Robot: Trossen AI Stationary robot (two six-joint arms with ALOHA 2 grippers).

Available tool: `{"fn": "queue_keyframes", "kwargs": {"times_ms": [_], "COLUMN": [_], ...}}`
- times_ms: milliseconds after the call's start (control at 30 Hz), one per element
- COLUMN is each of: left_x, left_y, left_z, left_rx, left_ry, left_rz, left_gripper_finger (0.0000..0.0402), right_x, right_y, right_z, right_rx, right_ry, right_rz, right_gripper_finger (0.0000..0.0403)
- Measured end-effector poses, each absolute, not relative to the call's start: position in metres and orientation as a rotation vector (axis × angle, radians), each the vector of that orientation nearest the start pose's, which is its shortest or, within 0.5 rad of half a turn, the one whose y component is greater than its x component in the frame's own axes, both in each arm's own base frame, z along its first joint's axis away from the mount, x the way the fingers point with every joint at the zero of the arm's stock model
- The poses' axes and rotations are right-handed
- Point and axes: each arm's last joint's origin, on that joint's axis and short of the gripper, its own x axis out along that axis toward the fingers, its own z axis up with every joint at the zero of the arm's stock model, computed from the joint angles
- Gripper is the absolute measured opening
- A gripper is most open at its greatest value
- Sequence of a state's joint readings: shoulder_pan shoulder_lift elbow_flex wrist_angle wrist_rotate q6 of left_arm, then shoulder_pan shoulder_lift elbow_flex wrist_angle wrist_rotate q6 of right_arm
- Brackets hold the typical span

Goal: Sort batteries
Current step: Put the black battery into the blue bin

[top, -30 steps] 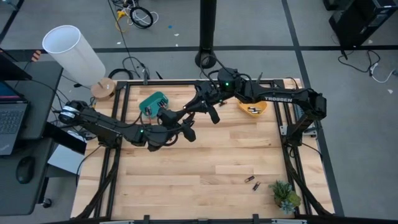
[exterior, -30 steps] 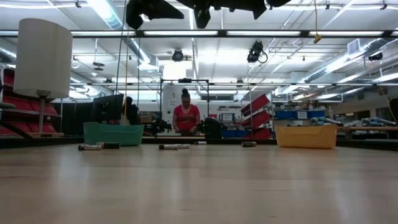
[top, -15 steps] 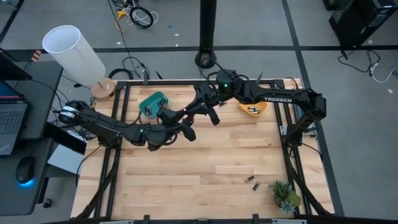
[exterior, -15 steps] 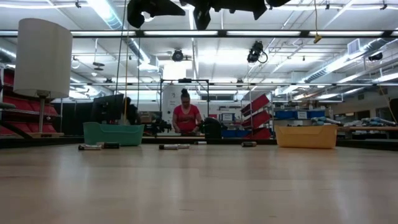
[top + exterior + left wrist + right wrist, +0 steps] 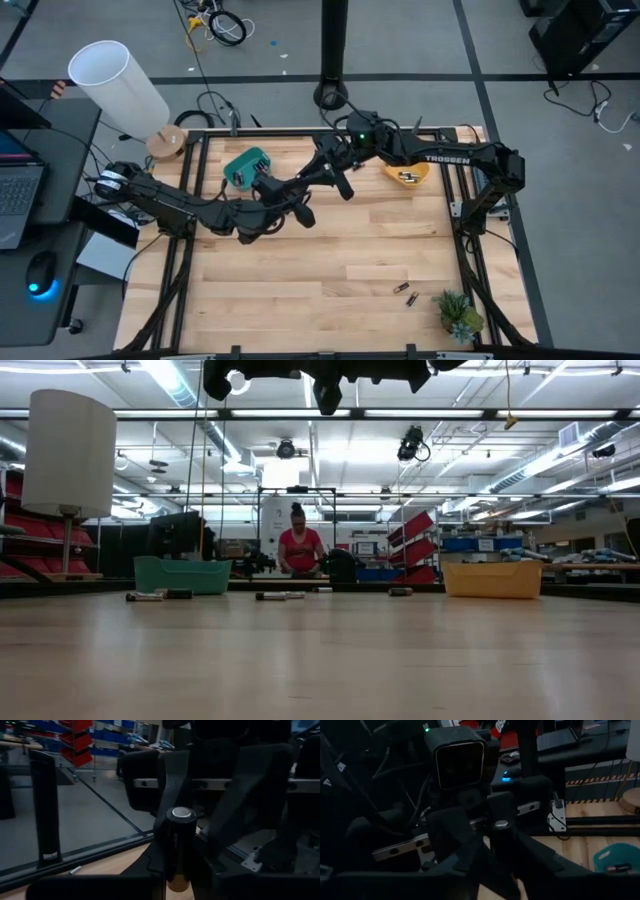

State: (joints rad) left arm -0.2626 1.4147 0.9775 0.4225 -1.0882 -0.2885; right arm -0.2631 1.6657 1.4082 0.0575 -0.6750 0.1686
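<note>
High above the table's far middle, my two grippers meet end to end. Between them is a dark battery (image 5: 178, 845) with a silvery cap and a coppery lower end. My left gripper (image 5: 288, 193) is shut on it. My right gripper (image 5: 306, 182) faces it, open, with one finger on either side of the battery's capped end (image 5: 501, 824). Whether those fingers touch it, I cannot tell. Two more batteries (image 5: 407, 293) lie on the wood near the front right. Others lie in the orange bin (image 5: 408, 174). The teal bin (image 5: 246, 165) stands at the far left. My left gripper pinches the battery between its two fingers at the coppery lower end (image 5: 178, 881), with the fingers across its length. The battery stands upright at the fingertips (image 5: 150, 870), silvery cap up. It is lifted clear of the table.
A white lamp (image 5: 120, 85) stands off the table's far left corner and a small plant (image 5: 458, 315) stands at the front right corner. Several batteries (image 5: 150, 596) lie along the far part of the table. A person (image 5: 299, 550) stands in the room beyond.
Both arms stay at their meeting place above the table. In the low view my left gripper's outline at the top has shifted a little, while the high view shows hardly any movement.
</note>
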Motion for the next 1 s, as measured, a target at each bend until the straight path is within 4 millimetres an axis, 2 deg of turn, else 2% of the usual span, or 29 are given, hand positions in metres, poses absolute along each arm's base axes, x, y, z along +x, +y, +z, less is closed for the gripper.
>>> {"fn": "queue_keyframes", "kwargs": {"times_ms": [133,300,433,567,667,800,933,1000], "left_x": [0.303,0.297,0.283,0.264,0.247,0.227,0.215,0.211], "left_y": [-0.054,-0.046,-0.017,0.013,0.037,0.066,0.09,0.098], "left_z": [0.314,0.302,0.277,0.253,0.243,0.233,0.219,0.211], "left_rx": [-0.289,-0.359,-0.541,-0.649,-0.672,-0.656,-0.703,-0.748], "left_ry": [-0.126,-0.084,0.065,0.3,0.443,0.589,0.695,0.713], "left_rz": [0.86,0.937,1.017,1.162,1.31,1.458,1.489,1.482], "left_gripper_finger": [0.0056,0.0056,0.0056,0.0056,0.0056,0.0056,0.0058,0.0071], "right_x": [0.371,0.353,0.341,0.334,0.337,0.347,0.357,0.36], "right_y": [-0.098,-0.131,-0.15,-0.158,-0.149,-0.124,-0.091,-0.077], "right_z": [0.347,0.352,0.342,0.332,0.33,0.33,0.329,0.329], "right_rx": [0.301,0.349,0.378,0.382,0.392,0.384,0.369,0.359], "right_ry": [0.208,0.219,0.309,0.4,0.429,0.444,0.467,0.476], "right_rz": [0.372,0.274,0.148,0.05,0.07,0.144,0.218,0.252], "right_gripper_finger": [0.0164,0.0201,0.0205,0.0199,0.0194,0.0191,0.0191,0.0191]}}
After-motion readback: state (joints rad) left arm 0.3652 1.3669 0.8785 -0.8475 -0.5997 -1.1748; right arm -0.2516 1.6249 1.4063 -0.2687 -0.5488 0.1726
